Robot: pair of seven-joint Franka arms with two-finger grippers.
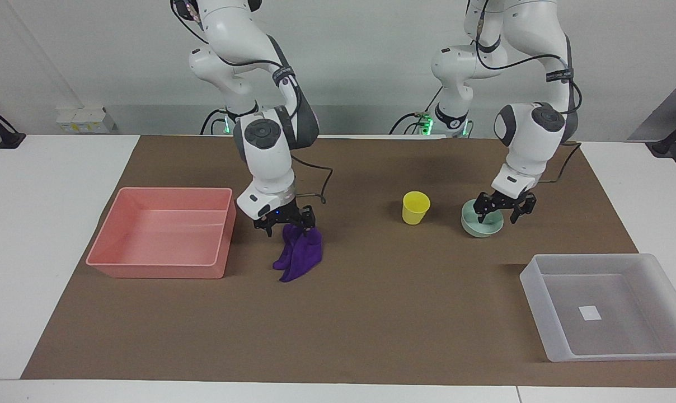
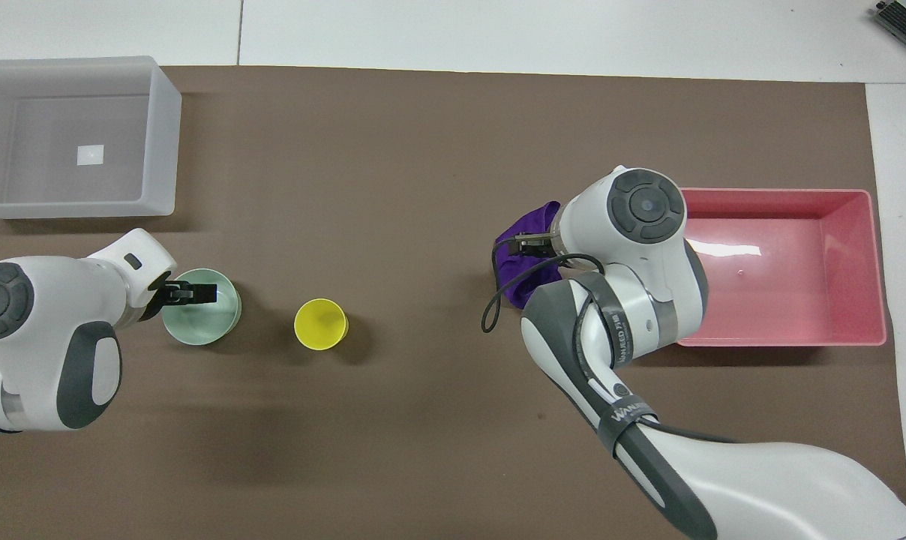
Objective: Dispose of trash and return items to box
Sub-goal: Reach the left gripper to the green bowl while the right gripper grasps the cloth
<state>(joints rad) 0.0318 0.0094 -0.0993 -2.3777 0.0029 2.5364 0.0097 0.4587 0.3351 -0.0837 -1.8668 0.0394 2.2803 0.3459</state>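
The purple rag [image 1: 301, 254] lies on the brown mat beside the pink tray; it also shows in the overhead view [image 2: 510, 261]. My right gripper [image 1: 289, 228] [image 2: 532, 246] is open and low over the rag's middle, fingers still above it. The mint-green bowl [image 1: 475, 228] [image 2: 202, 322] stands toward the left arm's end. My left gripper [image 1: 499, 216] [image 2: 190, 293] is open and low over the bowl's rim. The yellow cup [image 1: 415, 207] [image 2: 320, 324] stands upright beside the bowl. The translucent box [image 1: 539, 313] [image 2: 160, 142] is empty.
The pink tray [image 1: 164, 268] [image 2: 783, 341] stands empty at the right arm's end of the mat. The translucent box is at the left arm's end, farther from the robots than the bowl. White table borders the brown mat [image 1: 405, 313].
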